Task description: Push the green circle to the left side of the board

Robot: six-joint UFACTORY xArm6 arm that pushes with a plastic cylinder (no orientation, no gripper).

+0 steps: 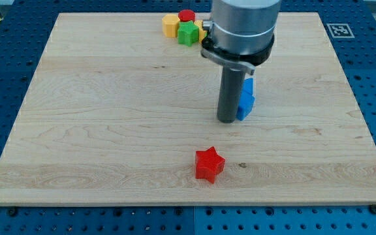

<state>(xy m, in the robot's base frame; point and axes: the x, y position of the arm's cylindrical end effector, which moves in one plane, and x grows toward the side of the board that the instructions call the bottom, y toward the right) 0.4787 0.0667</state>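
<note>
A wooden board is lying flat, spanning most of the scene. The rod is standing upright right of centre, my tip resting just left of a blue block, seemingly touching it and grasping nothing. A red star is sitting near the front edge. At the far edge, a yellow block, a red cylinder and a green block, shape unclear, are clustering together.

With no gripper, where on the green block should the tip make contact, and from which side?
Probably its right face, coming from the view's right. The green block sits at the view's top with the yellow block against its left, so both may slide together. My tip stands left of the blue block.
</note>
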